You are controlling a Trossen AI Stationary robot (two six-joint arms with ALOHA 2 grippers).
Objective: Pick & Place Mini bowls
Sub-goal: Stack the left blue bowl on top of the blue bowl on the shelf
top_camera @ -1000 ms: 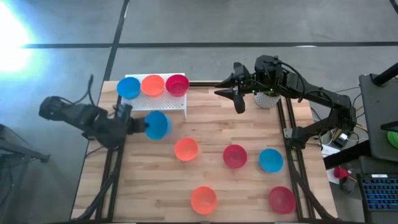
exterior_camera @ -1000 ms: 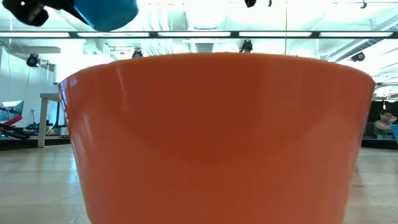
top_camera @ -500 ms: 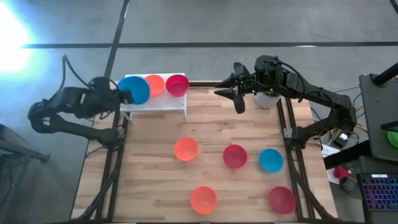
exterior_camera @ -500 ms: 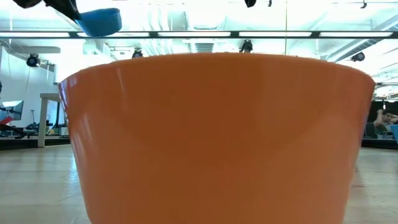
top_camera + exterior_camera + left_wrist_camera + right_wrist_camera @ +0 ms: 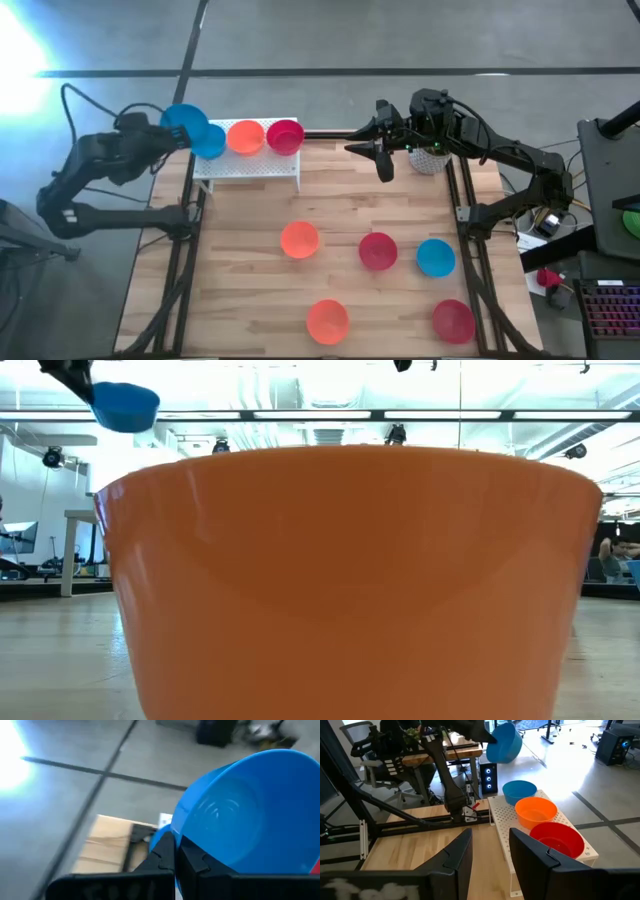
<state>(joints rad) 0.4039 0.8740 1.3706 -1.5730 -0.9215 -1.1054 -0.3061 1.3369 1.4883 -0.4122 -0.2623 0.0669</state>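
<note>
- Blue bowl (image 5: 183, 122) aloft: the left gripper (image 5: 166, 134), jaws clenched on the rim, holds it above the far-left end of the white shelf (image 5: 250, 163), over the blue bowl already seated (image 5: 211, 143) there. Judging by that line-up, colours are being stacked like on like.
- Pinching the wall from the edge, as the left wrist view shows, leaves the bowl's underside free, which should let it nest into the one below.
- On the shelf, an orange bowl (image 5: 245, 136) and a red bowl (image 5: 285, 135) complete the row beside the blue one.
- Five bowls wait on the bench (image 5: 400, 300): orange (image 5: 299, 240), red (image 5: 377, 250), blue (image 5: 435, 257), and nearer the front edge a second orange (image 5: 327, 320) and second red (image 5: 453, 321).
- The right gripper (image 5: 383, 160) hangs at the far side of the bench, jaws released and empty, near a white pot (image 5: 428, 160), well clear of the left arm's work.
- The task looks roughly half done.
</note>
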